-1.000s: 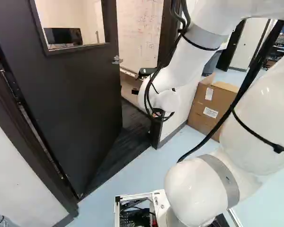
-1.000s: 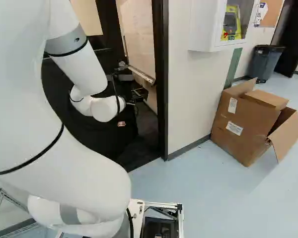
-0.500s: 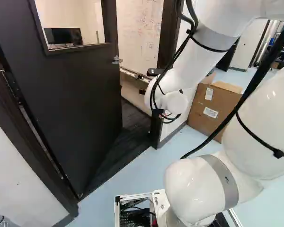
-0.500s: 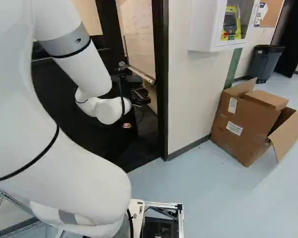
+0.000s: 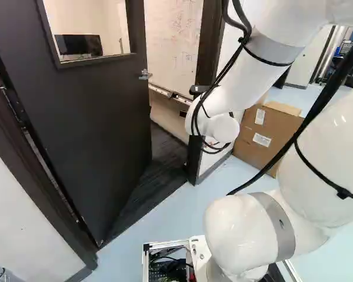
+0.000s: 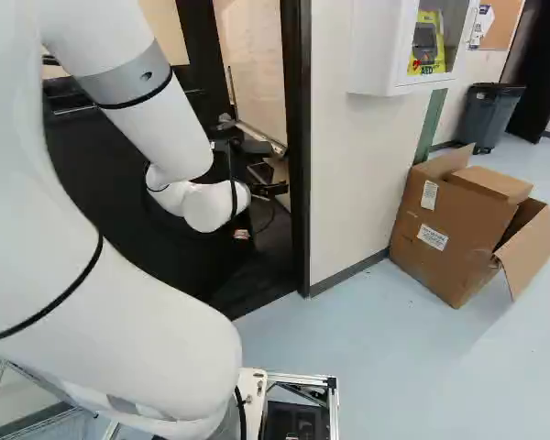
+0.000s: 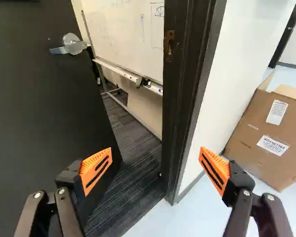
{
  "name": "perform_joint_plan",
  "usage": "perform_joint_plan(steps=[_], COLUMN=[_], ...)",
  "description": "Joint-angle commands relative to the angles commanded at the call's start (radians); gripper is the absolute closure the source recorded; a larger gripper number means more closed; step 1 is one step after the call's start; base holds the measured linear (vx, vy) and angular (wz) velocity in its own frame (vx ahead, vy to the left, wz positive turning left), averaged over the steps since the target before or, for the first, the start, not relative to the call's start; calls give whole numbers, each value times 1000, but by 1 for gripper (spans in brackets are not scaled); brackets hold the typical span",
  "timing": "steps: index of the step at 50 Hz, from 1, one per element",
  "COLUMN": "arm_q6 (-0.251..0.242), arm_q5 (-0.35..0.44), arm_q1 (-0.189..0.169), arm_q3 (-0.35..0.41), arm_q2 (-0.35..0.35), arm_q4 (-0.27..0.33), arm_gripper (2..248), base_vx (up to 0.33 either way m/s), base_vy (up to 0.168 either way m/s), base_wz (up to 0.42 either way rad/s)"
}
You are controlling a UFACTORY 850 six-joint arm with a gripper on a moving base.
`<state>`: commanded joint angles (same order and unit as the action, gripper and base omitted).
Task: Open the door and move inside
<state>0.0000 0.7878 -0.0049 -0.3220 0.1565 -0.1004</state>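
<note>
Past the wrist in the right base view, dark parts of my gripper [image 6: 264, 174] show in front of the doorway. The wrist view has the gripper [image 7: 155, 157] open, its orange pads wide apart and nothing between them. The dark door [image 5: 88, 129] stands ajar, with a window and a silver lever handle [image 5: 145, 74]. Ahead and to one side of the fingers is that handle [image 7: 71, 45], untouched. Dark carpet [image 7: 138, 163] fills the opening between the door's edge and the door frame [image 7: 180, 98], which lies ahead of the gripper.
Inside the room stands a whiteboard [image 5: 175, 44] with a tray. Right of the frame runs a white wall [image 6: 353, 174] bearing an AED cabinet [image 6: 376, 55]. An opened cardboard box [image 6: 449, 238] rests on the blue floor by it, with a grey bin [image 6: 490, 117] farther back.
The forearm and wrist have swung rightward in both base views, toward the frame side of the doorway. Base, door and box have kept their places.
</note>
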Motion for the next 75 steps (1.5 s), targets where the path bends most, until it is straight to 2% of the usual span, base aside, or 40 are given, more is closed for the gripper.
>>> perform_joint_plan(steps=[29,75], arm_q6=[0,0], arm_q5=[0,0], arm_q1=[0,0], arm_q3=[0,0], arm_q2=[0,0], arm_q4=[0,0], arm_gripper=[3,3], base_vx=[-8,20], base_vy=[1,29], base_wz=[8,146])
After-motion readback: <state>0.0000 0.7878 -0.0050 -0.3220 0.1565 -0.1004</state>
